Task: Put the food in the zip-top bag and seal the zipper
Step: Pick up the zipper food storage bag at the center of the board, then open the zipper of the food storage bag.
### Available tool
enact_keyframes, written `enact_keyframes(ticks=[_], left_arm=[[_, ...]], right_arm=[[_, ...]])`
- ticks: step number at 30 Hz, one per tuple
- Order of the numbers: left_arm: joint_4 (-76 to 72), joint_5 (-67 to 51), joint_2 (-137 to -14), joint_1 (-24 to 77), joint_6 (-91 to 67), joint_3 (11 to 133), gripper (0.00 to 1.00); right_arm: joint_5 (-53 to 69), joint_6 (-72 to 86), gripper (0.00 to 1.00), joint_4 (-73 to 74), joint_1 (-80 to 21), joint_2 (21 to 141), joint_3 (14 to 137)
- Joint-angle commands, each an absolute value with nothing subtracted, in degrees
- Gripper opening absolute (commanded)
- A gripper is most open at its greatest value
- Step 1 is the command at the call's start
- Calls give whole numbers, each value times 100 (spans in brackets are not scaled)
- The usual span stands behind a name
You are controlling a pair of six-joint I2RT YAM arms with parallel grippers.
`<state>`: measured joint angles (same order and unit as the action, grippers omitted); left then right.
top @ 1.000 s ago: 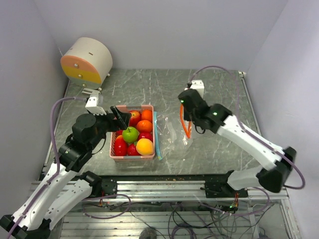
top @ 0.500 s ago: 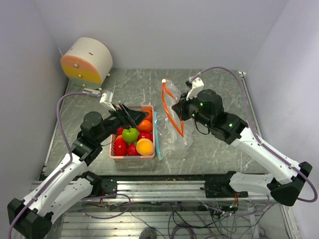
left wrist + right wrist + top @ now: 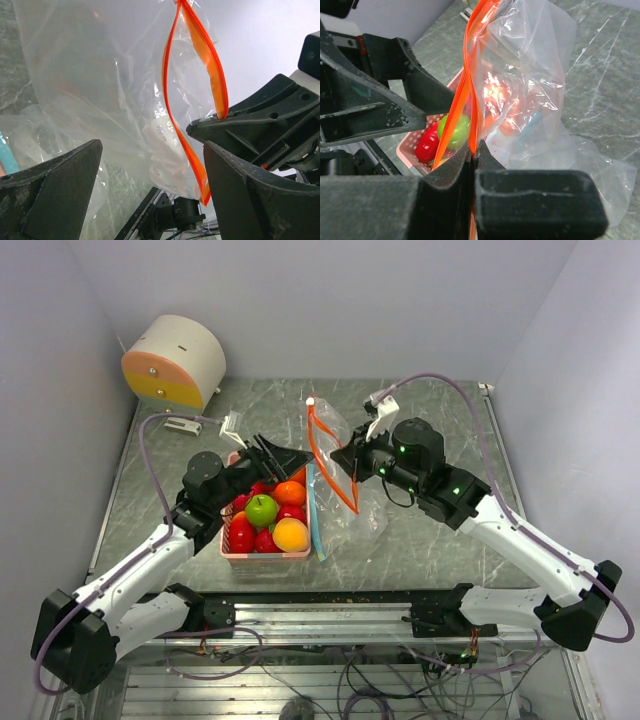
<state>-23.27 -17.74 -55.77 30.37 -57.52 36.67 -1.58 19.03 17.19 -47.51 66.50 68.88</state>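
My right gripper (image 3: 341, 456) is shut on the orange zipper strip (image 3: 330, 462) of a crinkly clear bag (image 3: 352, 502) and holds it up, mouth edge upward, its bottom trailing on the table. The right wrist view shows the strip (image 3: 470, 95) pinched in my right gripper (image 3: 474, 150). My left gripper (image 3: 283, 454) is open above the basket's far side, just left of that strip; its fingers (image 3: 55, 185) frame the bag (image 3: 100, 90). A teal-blue strip (image 3: 315, 512) lies flat beside the basket; I cannot tell if it belongs to a second bag. Red apples (image 3: 241, 534), a green apple (image 3: 262, 509), an orange (image 3: 290, 492) and a yellow-orange fruit (image 3: 291, 534) sit in the pink basket (image 3: 262, 558).
A round white drum with orange and yellow bands (image 3: 175, 362) stands at the back left. A small white part (image 3: 182, 424) lies in front of it. Walls close the table at the left, back and right.
My right gripper has lifted the clear bag off the table and carried it left toward the basket. My left gripper has moved right toward the bag's orange strip.
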Motion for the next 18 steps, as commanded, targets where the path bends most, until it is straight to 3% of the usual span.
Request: enact_keyframes(ticks=[1, 11, 18], left_arm=[[-3113, -1986, -5778, 3085, -5991, 3685, 95], [-2557, -1505, -6162, 3499, -5571, 4157, 91], [-2518, -1388, -6502, 3636, -5501, 4316, 72]], right_arm=[[7, 1846, 0, 1449, -4805, 6693, 6792], [64, 1776, 0, 1421, -4927, 6718, 6718], [-91, 1746, 0, 1431, -5034, 6614, 6665]])
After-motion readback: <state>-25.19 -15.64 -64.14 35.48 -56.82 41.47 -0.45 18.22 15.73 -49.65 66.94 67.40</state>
